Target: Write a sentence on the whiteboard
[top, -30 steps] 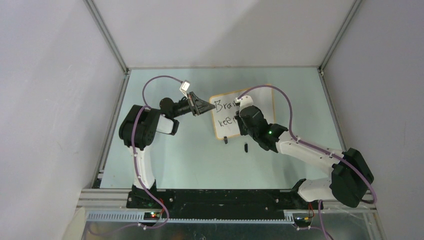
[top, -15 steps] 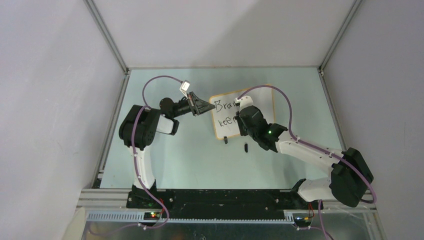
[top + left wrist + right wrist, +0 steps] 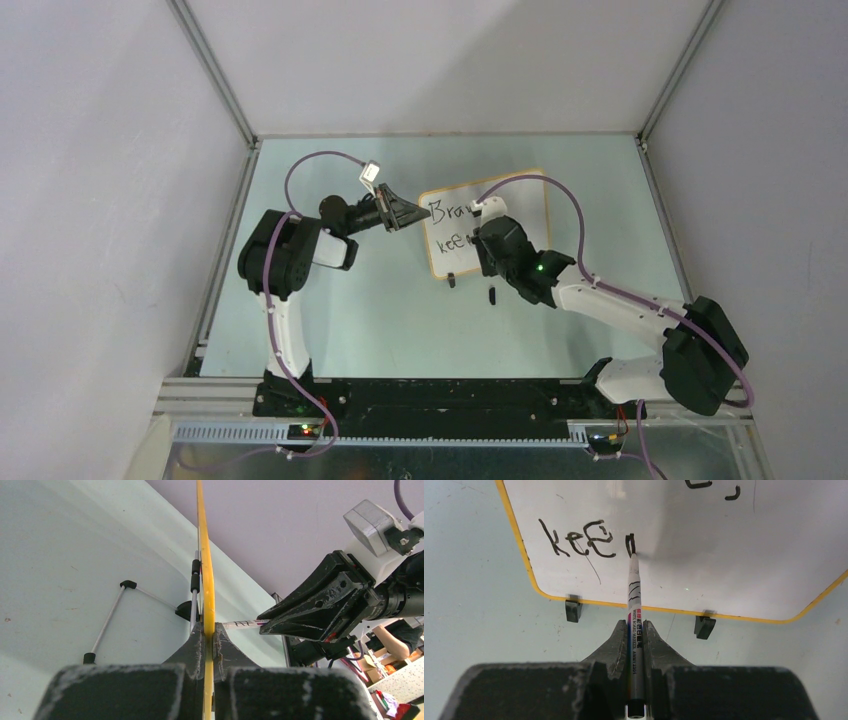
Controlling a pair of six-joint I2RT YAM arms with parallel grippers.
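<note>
Right wrist view: R claw (image 3: 635, 627), matte black w/ scuffed, greyed edges, is clamped on a slim white marker (image 3: 634, 595) w/ a printed barrel. The tip touches the whiteboard (image 3: 734, 555) at a short dark stroke just right of "kee", the lower line of the sentence (image 3: 581, 542). Below the tip, two small black clip feet (image 3: 573, 609) sit on the pale green bench (image 3: 469, 610), under the board's thin orange-yellow frame w/ rounded corners. The face is glossy white w/ a thin stray line under the letters. Only the bottoms of the upper line's strokes show.

Left wrist view: L claw (image 3: 209, 630) pinches the board's edge, seen edge-on as a yellow strip rising upright. Behind the board, a thin metal wire stand (image 3: 107, 625) w/ black end caps rests on the bench. R claw and marker reach in from the front side.

Top external view: board stands mid-bench toward the far side, between L arm (image 3: 290, 260) and R arm (image 3: 610, 300). R wrist covers part of the lettering; "Bra" and "kee" are readable. A small black object (image 3: 492, 294) lies just in front of the board. Purple cables (image 3: 310, 165) loop over both arms. Open bench lies L, R and near side. Grey wall panels (image 3: 440, 60) w/ aluminium rails close in three sides.
</note>
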